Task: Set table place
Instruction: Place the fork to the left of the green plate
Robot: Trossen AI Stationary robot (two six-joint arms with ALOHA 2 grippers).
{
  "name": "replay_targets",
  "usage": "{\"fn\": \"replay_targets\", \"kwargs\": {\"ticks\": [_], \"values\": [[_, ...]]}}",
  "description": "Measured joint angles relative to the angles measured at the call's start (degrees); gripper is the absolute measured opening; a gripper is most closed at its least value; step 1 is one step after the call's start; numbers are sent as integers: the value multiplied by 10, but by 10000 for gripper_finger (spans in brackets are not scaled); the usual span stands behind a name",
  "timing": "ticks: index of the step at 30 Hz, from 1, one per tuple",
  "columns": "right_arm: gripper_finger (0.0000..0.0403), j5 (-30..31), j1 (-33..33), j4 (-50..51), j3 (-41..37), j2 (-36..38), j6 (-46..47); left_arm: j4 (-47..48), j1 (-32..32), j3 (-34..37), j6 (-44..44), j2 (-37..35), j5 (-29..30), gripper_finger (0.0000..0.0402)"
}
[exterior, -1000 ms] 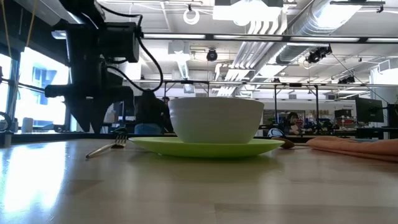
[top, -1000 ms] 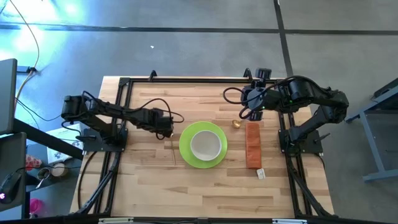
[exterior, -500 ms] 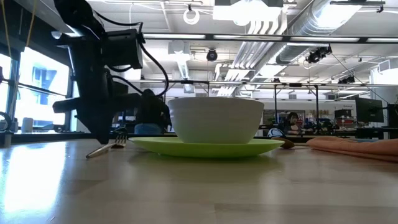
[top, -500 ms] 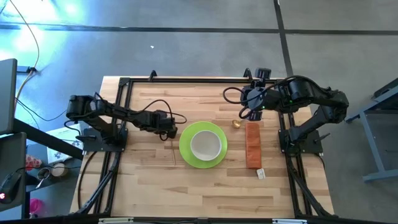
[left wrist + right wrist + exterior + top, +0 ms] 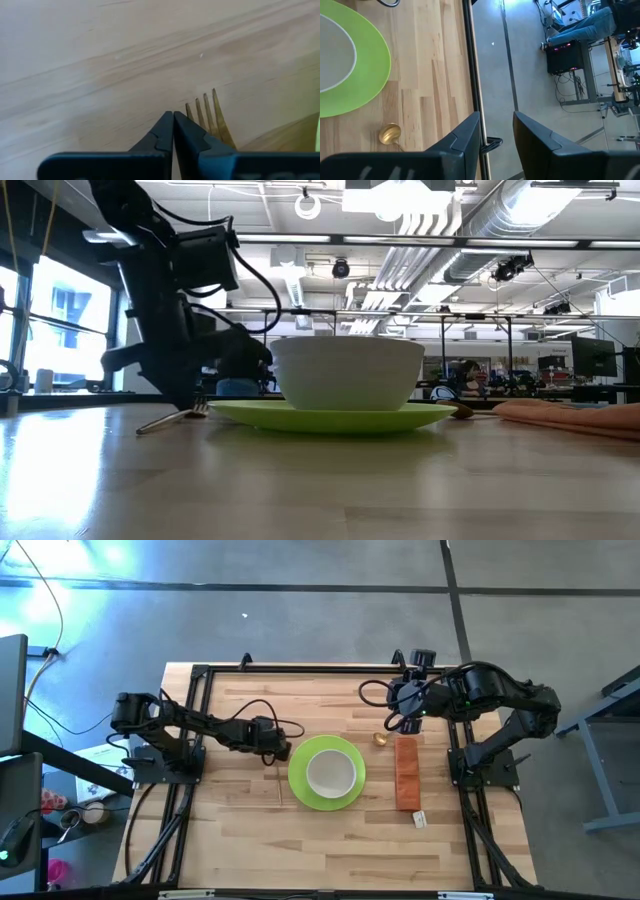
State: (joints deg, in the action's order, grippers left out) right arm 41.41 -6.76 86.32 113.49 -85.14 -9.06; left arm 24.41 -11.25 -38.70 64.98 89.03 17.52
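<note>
Left wrist view shows the left gripper (image 5: 173,120) with its fingers pressed together and empty, tips down at the tabletop just beside the tines of the gold fork (image 5: 207,112). That fork lies just off the left rim of the lime-green plate (image 5: 300,780), which sits mid-table with the white bowl (image 5: 331,773) on it, so plate, bowl and fork look placed. Near the table's (image 5: 300,840) far right corner, the right gripper (image 5: 496,127) waits with fingers apart, and the gold spoon (image 5: 380,738) beside the napkin (image 5: 406,772) may need straightening.
</note>
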Motion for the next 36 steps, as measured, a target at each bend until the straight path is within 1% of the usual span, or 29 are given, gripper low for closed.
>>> {"fn": "replay_targets", "kwargs": {"ticks": [10,18,23,26,28,30,32,36], "values": [[110,0,1,0,0,0,0,-7,0,0,-1,0,3,7],[110,2,4,0,0,0,7,-24,0,0,-18,-3,13,8],[110,3,4,14,0,0,20,-14,0,0,-18,-11,13,8],[110,3,5,38,0,0,52,2,0,0,-18,-29,13,8],[110,-8,11,33,-5,2,82,21,0,0,-18,-51,11,8],[110,-35,17,38,-26,10,96,46,0,0,-19,-77,11,8],[110,-40,26,35,-64,24,106,68,0,0,-21,-110,11,8],[110,-67,61,30,-186,60,113,88,0,0,-42,-175,11,8]]}}
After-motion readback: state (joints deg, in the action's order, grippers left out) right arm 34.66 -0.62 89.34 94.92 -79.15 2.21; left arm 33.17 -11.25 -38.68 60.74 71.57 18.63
